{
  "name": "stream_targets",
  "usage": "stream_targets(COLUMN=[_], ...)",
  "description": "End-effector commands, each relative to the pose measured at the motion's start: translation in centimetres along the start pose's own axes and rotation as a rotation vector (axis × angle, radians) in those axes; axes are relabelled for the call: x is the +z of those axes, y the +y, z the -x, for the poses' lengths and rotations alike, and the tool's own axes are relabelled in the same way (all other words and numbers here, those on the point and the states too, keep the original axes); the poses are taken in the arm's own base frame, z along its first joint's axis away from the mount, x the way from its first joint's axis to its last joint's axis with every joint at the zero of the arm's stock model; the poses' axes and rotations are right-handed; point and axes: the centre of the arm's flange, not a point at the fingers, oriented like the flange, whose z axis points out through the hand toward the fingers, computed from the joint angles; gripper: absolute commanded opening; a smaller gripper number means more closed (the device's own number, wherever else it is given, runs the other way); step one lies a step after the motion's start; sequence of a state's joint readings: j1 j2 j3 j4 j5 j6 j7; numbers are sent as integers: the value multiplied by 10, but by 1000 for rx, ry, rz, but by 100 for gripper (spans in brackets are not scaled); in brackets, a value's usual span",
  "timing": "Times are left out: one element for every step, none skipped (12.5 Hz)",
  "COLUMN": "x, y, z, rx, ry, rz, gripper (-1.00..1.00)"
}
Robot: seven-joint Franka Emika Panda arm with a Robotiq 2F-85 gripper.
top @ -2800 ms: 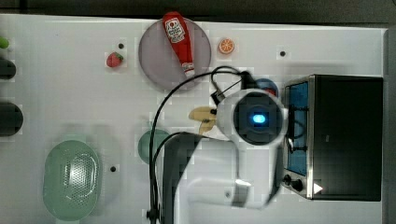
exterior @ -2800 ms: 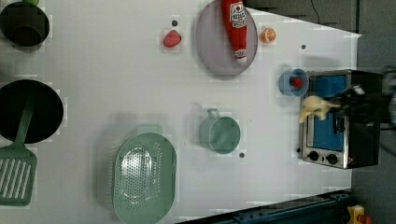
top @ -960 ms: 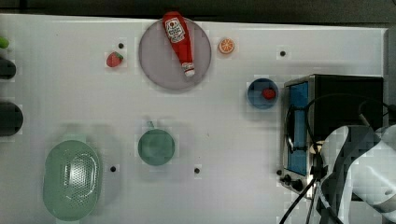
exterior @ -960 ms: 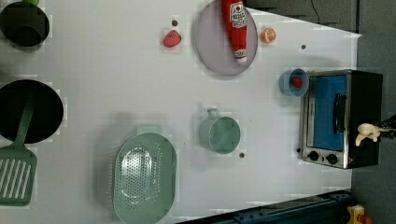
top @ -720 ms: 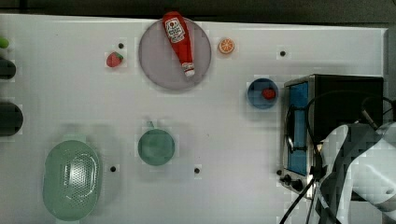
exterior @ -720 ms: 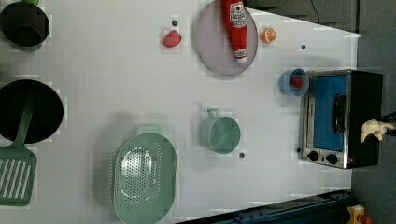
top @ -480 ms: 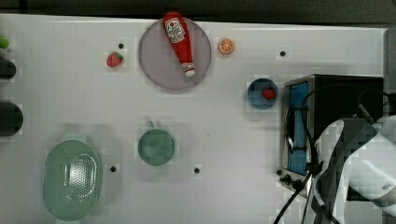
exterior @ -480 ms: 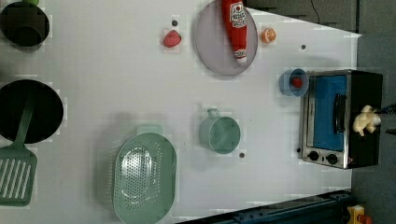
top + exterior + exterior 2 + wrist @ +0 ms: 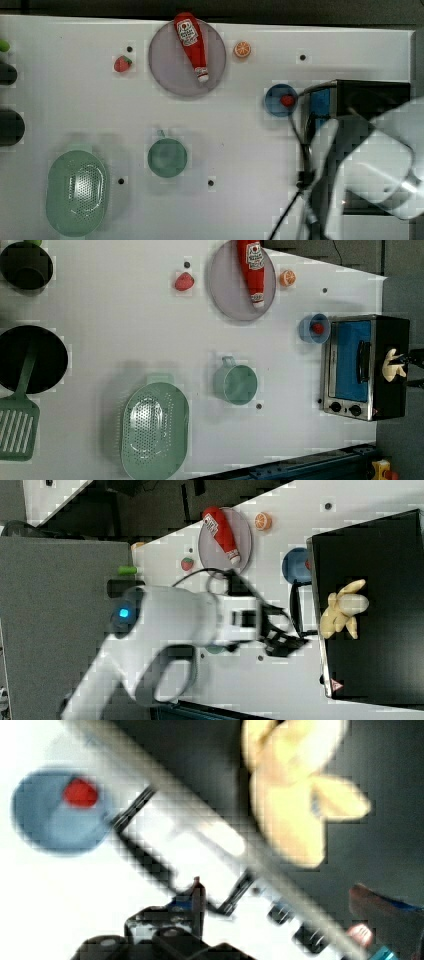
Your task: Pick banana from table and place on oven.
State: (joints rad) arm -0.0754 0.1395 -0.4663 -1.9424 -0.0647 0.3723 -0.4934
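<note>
The banana (image 9: 344, 609) lay on the oven's (image 9: 380, 555) black top. The claw (image 9: 285, 642) hung above the oven. Its opening was wide.

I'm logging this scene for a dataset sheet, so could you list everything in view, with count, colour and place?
banana: one, pale yellow, lying on the oven's black top
oven: one, black and silver with a blue door, at the left view's right
table: one, white
ketchup bottle: one, red, lying on the plate
plate: one, grey, round
orange slice: one, orange, beside the plate
strawberry: one, red
small bowl: one, blue, holding a red piece, next to the oven
cup: one, green, mid-table
colander: one, green
spatula: one, green
pan: one, black
arm: one, white
pincer: one, black, above the oven
</note>
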Motion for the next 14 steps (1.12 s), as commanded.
stream_targets(x=[-128,-151,-169,-180,-187,-192,-198,-206,-211,-214,-214,-214,-213,-212], y=[-124,-143,-153,-157,-155,-152,-152,-151,-149,-146,-144,-142,-141,-142], z=[97,128,156,183,206,225,238,244,248,249,248,245,244,243], rx=[-154,-96,-29,36,84,135,159,158,156,158,163,167,170,170], ry=[117,126,121,98,68,47,55,69,77,81,81,79,77,76], rz=[-161,-184,-194,-183,-158,-137,-143,-157,-165,-172,-175,-175,-174,-172], gripper=[100,100,100,100,100,100,100,100,100,100,100,100,100,100])
